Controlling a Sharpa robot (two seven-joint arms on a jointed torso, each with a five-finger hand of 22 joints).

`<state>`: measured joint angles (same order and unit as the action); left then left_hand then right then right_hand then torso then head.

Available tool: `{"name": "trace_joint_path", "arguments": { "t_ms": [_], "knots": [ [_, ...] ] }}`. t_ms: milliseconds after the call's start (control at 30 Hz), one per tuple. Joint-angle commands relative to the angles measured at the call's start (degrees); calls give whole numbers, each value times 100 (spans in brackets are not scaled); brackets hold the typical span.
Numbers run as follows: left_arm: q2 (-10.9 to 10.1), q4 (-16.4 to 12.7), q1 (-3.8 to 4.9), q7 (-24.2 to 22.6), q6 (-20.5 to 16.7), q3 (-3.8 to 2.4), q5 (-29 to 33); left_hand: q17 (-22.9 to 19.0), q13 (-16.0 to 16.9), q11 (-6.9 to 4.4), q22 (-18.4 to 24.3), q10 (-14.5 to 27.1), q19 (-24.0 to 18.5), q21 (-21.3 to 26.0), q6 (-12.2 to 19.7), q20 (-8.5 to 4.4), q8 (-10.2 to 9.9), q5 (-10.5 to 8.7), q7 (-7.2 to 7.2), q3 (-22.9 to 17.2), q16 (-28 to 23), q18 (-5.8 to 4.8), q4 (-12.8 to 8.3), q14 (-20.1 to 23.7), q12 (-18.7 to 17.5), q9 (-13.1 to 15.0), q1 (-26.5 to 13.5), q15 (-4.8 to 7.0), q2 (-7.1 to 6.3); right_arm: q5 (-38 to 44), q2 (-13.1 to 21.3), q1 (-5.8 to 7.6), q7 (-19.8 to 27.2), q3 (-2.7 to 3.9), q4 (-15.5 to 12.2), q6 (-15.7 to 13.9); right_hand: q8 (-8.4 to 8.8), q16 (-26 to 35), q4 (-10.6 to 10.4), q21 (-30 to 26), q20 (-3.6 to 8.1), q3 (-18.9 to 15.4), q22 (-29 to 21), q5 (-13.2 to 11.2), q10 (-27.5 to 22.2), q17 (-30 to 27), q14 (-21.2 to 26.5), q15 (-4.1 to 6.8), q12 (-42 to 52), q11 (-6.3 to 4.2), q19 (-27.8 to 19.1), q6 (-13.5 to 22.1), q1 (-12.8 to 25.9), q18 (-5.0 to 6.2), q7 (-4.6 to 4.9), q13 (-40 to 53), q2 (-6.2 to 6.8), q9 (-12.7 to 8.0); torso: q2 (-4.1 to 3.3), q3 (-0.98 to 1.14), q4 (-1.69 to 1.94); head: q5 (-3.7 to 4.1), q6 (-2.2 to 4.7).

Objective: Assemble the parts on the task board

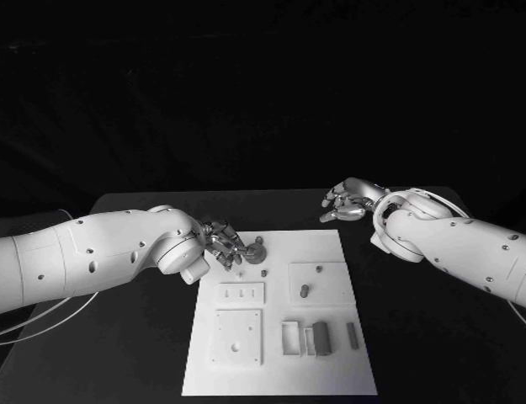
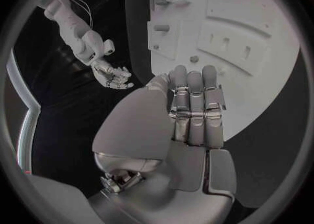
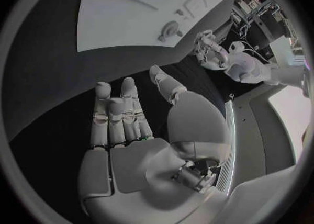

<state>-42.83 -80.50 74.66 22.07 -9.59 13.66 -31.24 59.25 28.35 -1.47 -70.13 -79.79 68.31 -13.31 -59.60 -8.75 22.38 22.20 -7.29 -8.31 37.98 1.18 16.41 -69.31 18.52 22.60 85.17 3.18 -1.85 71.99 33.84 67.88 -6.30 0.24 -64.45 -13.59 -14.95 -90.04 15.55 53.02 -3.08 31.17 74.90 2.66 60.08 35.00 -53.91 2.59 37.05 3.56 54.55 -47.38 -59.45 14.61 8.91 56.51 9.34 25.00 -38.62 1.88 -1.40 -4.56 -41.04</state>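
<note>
A robotics lab or test bench is showing here: a black table (image 1: 141, 337) is lying under black drapes, and a white task board (image 1: 281, 370) with machined recesses is sitting between the two hands.

Left hand (image 1: 223, 240) at the task board's (image 1: 323, 252) ten o'clock corner: fingertips overlap a round part (image 1: 256, 252), contact indiscernible (its own wrist view hides that part behind palm and fingers (image 2: 193, 103)).
</note>
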Motion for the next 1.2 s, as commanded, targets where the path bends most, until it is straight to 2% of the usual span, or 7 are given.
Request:
{"name": "trace_joint_path", "arguments": {
  "t_ms": [33, 100, 133, 167, 233, 433, 1200],
  "knots": [
    [-106, -170, -22, 667, 85, -4, -593, 38, 133, -42, -214, 28, 21, -111, -497, -50, 350, 352, 490, -335, 217, 115, -286, 27, 176, 783, -168, 58, -86, -402, 24, 11, 57, 55, 112, 28, -6, 20, -4, -21, -14, -31, 61, 26, -21, -9, 21, -38, 33, 21, -41, 81, -36, 39, 128, 2, -4, 0, -5, -3, 14, -32, -51],
    [-211, -307, -62, 801, 79, -5, -759, -32, 299, -84, -482, 80, 43, -215, -503, -93, 494, 444, 525, -996, 481, 110, -783, 41, 433, 923, -743, 101, -217, -432, 51, 33, 56, 81, 186, 39, -6, 21, -5, -23, -15, -35, 60, 26, -24, -9, 24, -39, 33, 21, -44, 82, -35, 39, 129, 1, -7, -1, -5, -8, 18, -42, -79],
    [-242, -358, -81, 834, 87, -4, -835, -168, 369, -65, -614, 183, 45, -254, -427, -86, 553, 470, 502, -1586, 615, 71, -1562, 115, 558, 987, -1691, 98, -170, -444, 57, 43, 55, 86, 213, 41, -6, 22, -5, -24, -15, -37, 60, 26, -25, -10, 24, -39, 32, 21, -44, 82, -34, 39, 129, 0, -7, -1, -4, -12, 19, -44, -93],
    [-269, -411, -98, 866, 98, -4, -965, -337, 364, -90, -615, 275, 169, -355, -390, -98, 576, 521, 532, -2368, 813, 51, -2769, 52, 622, 996, -2884, 123, 12, -452, 62, 50, 53, 89, 237, 41, -6, 22, -5, -24, -16, -37, 60, 26, -26, -10, 25, -39, 32, 21, -45, 82, -34, 39, 129, 0, -7, -1, -3, -15, 21, -45, -106],
    [-302, -487, -122, 917, 121, -4, -1191, -496, 383, -129, -608, 107, 252, -425, -549, -158, 702, 583, 563, -2836, 946, 87, -3246, 33, 781, 1035, -3395, 153, 78, -464, 63, 54, 55, 93, 278, 43, -6, 23, -4, -25, -16, -38, 60, 26, -28, -10, 26, -39, 32, 21, -46, 82, -35, 39, 129, 0, -8, -1, -2, -17, 24, -43, -133],
    [-275, -525, -152, 1048, 162, -2, -1462, -581, 396, -168, -619, 37, 326, -516, -615, -186, 804, 807, 603, -2940, 1090, 96, -3290, -23, 881, 1067, -3522, 191, 47, -508, 41, 57, 57, 99, 362, 69, -7, 24, -3, -27, -17, -41, 60, 26, -31, -11, 30, -39, 31, 21, -49, 80, -39, 39, 128, -1, -13, -1, 4, -11, 20, -52, -205],
    [94, -362, -264, 1109, 150, -1, -2291, -647, 404, -180, -618, 38, 338, -569, -606, -203, 856, 776, 612, -2986, 1167, 96, -3289, -21, 935, 1079, -3552, 207, 32, -509, 41, 57, 30, 101, 298, 160, -12, 28, -6, -37, -24, -61, 59, 26, -46, -13, 43, -41, 30, 23, -61, 76, -36, 39, 129, -6, -32, -2, -3, -6, 5, -17, -347]
  ]
}}
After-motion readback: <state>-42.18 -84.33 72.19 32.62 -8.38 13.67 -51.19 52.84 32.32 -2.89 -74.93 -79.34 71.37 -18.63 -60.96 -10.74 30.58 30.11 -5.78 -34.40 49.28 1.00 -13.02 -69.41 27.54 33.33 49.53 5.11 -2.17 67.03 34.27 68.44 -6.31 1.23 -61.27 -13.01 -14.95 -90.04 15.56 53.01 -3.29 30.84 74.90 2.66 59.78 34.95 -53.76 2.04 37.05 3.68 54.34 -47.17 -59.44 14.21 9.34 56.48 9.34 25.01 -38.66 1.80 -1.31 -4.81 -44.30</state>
